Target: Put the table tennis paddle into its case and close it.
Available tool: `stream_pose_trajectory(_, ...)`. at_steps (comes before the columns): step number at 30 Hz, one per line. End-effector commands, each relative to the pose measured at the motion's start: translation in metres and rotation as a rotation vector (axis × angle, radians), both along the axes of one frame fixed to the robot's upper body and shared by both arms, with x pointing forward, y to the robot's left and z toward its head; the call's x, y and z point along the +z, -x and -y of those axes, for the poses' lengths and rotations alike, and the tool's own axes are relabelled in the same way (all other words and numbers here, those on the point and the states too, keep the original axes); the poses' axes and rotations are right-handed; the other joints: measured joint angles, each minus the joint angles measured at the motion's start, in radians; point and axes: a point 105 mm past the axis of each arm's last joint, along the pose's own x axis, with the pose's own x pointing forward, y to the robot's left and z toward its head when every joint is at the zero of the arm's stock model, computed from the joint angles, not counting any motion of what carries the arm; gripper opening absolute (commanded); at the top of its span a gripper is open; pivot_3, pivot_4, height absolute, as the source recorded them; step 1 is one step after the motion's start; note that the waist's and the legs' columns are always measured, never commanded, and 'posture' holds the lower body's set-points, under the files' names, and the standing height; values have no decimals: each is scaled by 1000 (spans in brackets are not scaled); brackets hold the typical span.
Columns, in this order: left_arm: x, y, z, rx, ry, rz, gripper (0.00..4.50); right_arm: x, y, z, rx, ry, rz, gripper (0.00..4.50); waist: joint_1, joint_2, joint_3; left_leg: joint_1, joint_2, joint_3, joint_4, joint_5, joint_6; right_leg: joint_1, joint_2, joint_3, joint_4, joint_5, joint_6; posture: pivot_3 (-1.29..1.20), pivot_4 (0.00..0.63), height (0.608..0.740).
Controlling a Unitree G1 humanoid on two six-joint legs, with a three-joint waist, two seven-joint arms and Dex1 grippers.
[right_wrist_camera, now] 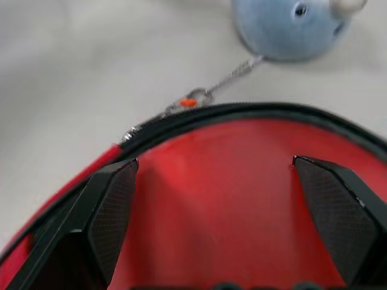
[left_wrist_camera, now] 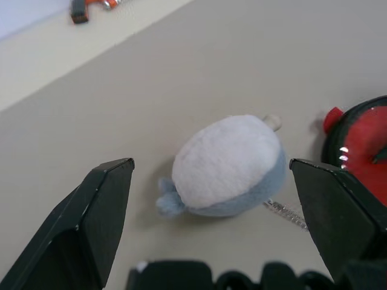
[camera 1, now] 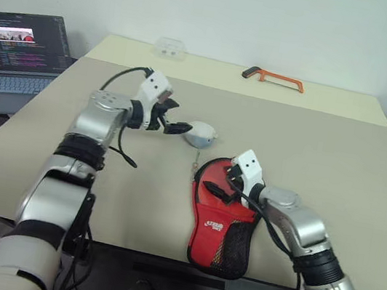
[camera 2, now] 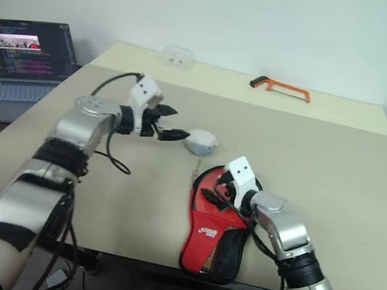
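The left gripper (camera 1: pixel 173 121) stood with its two fingers spread wide and empty, just beside one grey-white plush toy (camera 1: pixel 199 134). The right gripper (camera 1: pixel 226 182) was likewise spread and holding nothing, its fingers (right_wrist_camera: pixel 109 211) over the round end of the one case (camera 1: pixel 219 226). The case lay red side up on the table (camera 1: pixel 337 168), near the toy, joined to it by a small chain (right_wrist_camera: pixel 233 77). One orange hacksaw (camera 1: pixel 273 77) lay well beyond the case, and one laptop (camera 1: pixel 18 55) stood off the table's left edge.
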Motion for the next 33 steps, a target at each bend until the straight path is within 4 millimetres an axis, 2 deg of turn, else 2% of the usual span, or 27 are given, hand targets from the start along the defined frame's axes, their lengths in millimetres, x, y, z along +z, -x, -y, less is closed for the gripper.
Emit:
stream_pose_trajectory(1, 5, -5, 8, -12, -8, 15, 4500, -26, 2, 4, -57, 40, -72, 4492, -1, 0, 0, 1, 0, 0, 0, 0, 0, 0, 0, 0, 1, 0, 0, 0, 150, 740)
stream_pose_trajectory(4, -8, -4, 19, -24, 14, -44, 4500, -37, 7, -2, -56, 60, -94, 4492, -2, 0, 0, 4, 0, -1, 0, 0, 0, 2, 1, 0, 3, 0, 0, 0, 150, 740)
stream_pose_trajectory(8, -31, -9, 19, 41, -77, -54, 4500, -36, 6, -8, -64, 49, -91, 4492, -4, 0, -1, 5, 0, -1, 1, 0, 0, 3, 1, -1, 4, 0, 0, 0, 150, 740)
stream_pose_trajectory(17, -39, -22, 39, 143, -133, 35, 4500, -33, 4, -12, -72, 47, -85, 4492, -3, -1, -1, 5, 0, -3, 2, 0, 0, 5, 1, -2, 4, 0, 1, 0, 150, 740)
stream_pose_trajectory(27, -64, -28, 47, 269, -286, 68, 4500, -33, 6, -8, -109, 42, -102, 4492, -1, 0, -2, 6, 0, -3, 1, 0, 0, 5, 1, -2, 4, 0, 1, 0, 150, 740)
stream_pose_trajectory(30, -67, -27, 55, 274, -267, 72, 3931, -33, 7, -7, -117, 42, -107, 4500, 0, 0, -3, 6, 0, -3, 1, 0, 0, 5, 1, -2, 4, 0, 1, 0, 150, 740)
stream_pose_trajectory(33, -66, -29, 62, 298, -259, 99, 2857, -33, 6, -7, -128, 45, -117, 4500, 1, 1, -4, 6, 0, -3, 1, 0, 0, 6, 1, -2, 4, 0, 1, 0, 150, 740)
